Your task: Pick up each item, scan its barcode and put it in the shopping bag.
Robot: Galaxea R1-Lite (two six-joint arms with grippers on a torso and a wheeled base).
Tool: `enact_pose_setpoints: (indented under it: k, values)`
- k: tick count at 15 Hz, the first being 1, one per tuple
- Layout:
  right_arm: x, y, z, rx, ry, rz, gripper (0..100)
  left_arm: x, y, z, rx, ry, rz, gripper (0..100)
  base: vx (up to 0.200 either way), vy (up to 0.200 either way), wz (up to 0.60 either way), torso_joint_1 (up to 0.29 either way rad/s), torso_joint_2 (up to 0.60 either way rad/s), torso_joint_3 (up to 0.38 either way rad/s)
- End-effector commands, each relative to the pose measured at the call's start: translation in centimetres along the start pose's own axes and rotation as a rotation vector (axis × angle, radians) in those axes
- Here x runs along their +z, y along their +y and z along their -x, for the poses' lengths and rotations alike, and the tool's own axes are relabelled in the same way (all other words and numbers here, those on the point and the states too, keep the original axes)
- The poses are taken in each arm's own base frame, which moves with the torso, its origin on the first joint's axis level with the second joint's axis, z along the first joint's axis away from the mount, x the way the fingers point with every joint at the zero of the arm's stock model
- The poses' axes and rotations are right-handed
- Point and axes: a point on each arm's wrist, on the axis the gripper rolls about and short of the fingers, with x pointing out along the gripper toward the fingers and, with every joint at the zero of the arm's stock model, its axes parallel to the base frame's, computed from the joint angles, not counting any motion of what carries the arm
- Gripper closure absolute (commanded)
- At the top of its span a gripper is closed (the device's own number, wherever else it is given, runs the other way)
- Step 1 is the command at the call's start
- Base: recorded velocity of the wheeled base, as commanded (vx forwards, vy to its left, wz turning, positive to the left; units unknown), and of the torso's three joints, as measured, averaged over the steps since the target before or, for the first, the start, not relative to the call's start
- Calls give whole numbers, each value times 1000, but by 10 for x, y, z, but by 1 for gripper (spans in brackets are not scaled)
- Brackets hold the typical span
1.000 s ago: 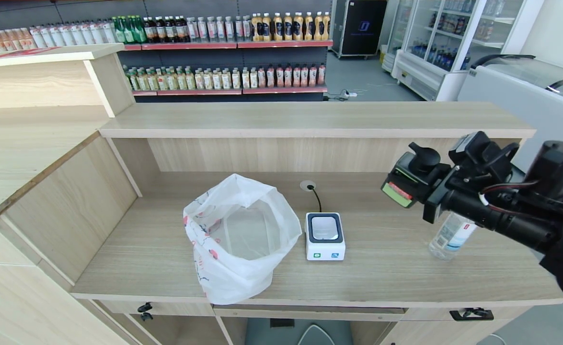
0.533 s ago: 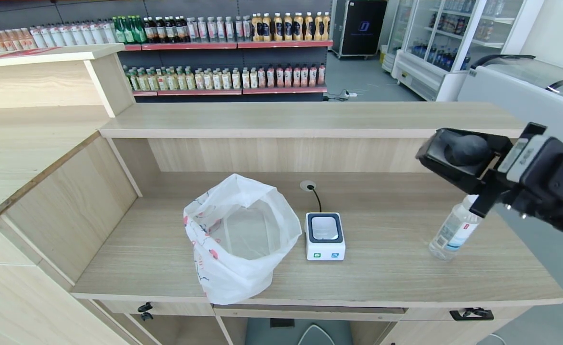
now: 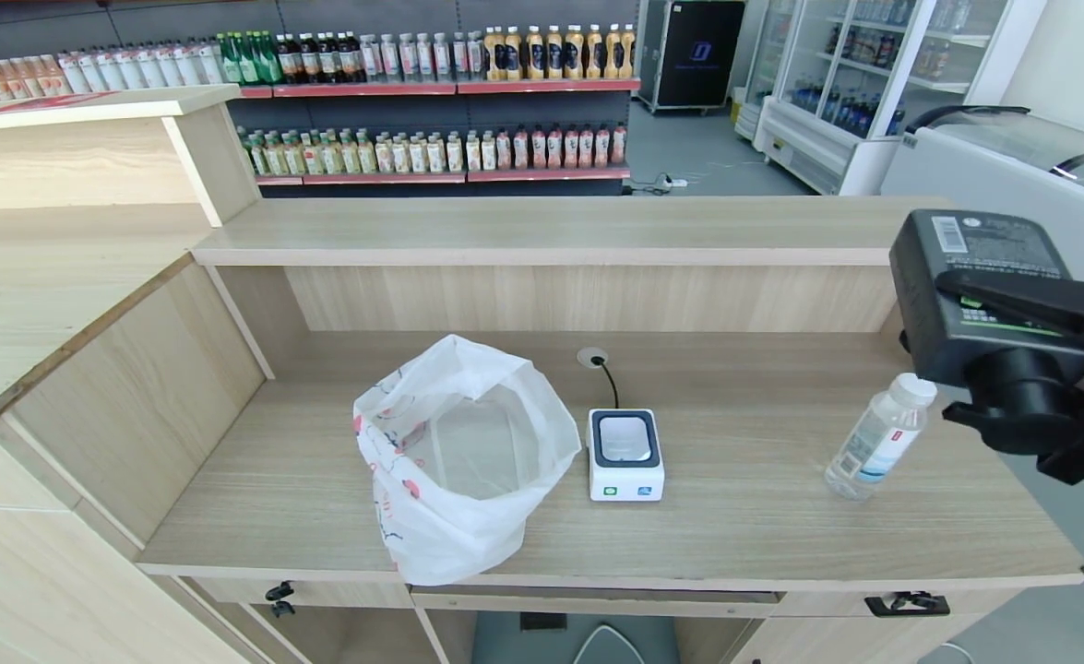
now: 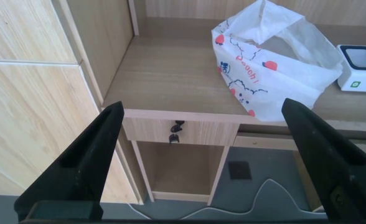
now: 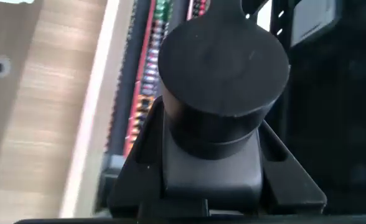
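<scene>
Worktop (image 3: 763, 516): it carries the scanner, my landmark here, near its middle.
Shopping bag (image 3: 463, 461): stands just beside the scanner on its left, mouth open and facing up. Nothing shows inside it.
Black item (image 3: 957, 267): held in the air well to the right of the scanner, barcode label facing up. I judge the step in hand is carrying it to be scanned.
Right end effector (image 3: 1012, 318): clamped on the black item.
Left end effector (image 4: 201, 124): spread wide and empty, low off the worktop's front edge, left of the scanner beyond the bag.
Bottle (image 3: 874, 438): upright, well right of the scanner, not yet picked.
Scanner (image 3: 625, 456): window faces up. The next move calls for bringing the item over it and turning the label downward.
</scene>
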Motion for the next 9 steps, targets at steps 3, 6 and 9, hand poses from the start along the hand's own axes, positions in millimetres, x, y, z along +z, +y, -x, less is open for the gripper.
enact_pose_setpoints:
  k: [3, 6, 9]
  values:
    - [3, 10, -21, -27, -167, 149, 100, 0, 0, 0, 0, -1, 0, 0, 0, 0, 0, 0, 0, 0]
    - [8, 11, -65, -69, -283, 141, 100, 0, 0, 0, 0, -1, 0, 0, 0, 0, 0, 0, 0, 0]
    - [17, -14, -114, -206, -324, 179, 100, 0, 0, 0, 0, -1, 0, 0, 0, 0, 0, 0, 0, 0]
